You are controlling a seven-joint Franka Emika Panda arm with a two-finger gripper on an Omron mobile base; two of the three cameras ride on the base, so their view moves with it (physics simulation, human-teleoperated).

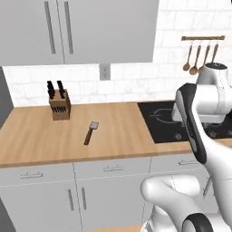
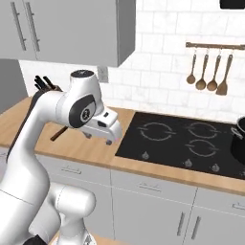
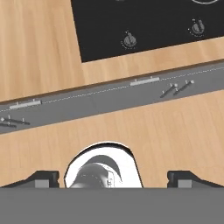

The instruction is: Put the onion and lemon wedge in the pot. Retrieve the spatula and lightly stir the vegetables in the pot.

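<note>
Surface (image 1: 41, 136): wooden, beside the cooktop (image 2: 186, 139).
Spatula (image 1: 91, 132): flat on the surface, free to grasp.
Pot (image 2: 239, 139): on the cooktop's right edge.
Gripper (image 2: 98, 138): jaws apart, empty.

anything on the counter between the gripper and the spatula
Nothing visible. The spatula lies alone on the wooden counter, the knife block well behind it near the wall. The gripper hangs over the counter by the cooktop's left edge.

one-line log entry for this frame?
spatula flat on counter, untouched | pot on cooktop | gripper jaws open, empty, above counter edge
</note>
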